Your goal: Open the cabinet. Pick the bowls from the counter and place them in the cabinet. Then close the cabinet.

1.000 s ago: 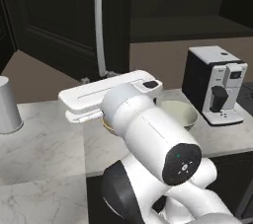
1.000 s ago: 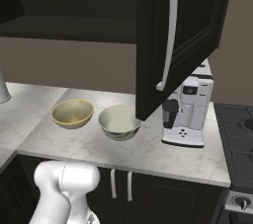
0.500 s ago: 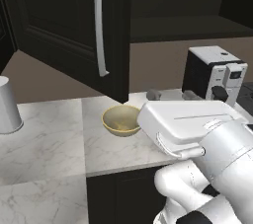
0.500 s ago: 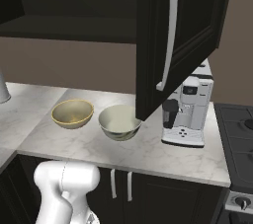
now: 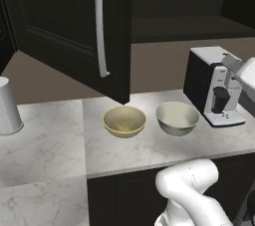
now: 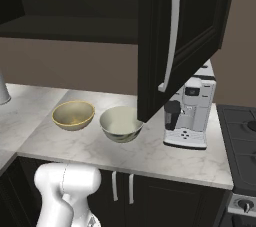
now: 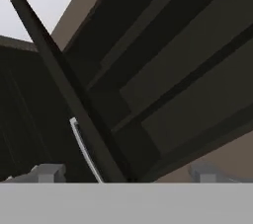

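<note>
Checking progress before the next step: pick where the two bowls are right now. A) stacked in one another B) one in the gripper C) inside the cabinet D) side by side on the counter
D: the tan bowl and the off-white bowl sit apart, side by side on the counter, under the open cabinet door.

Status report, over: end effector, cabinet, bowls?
End effector open, empty, facing cabinet door. Door open. Both bowls on counter: tan, white. Open door hangs over bowls.
</note>
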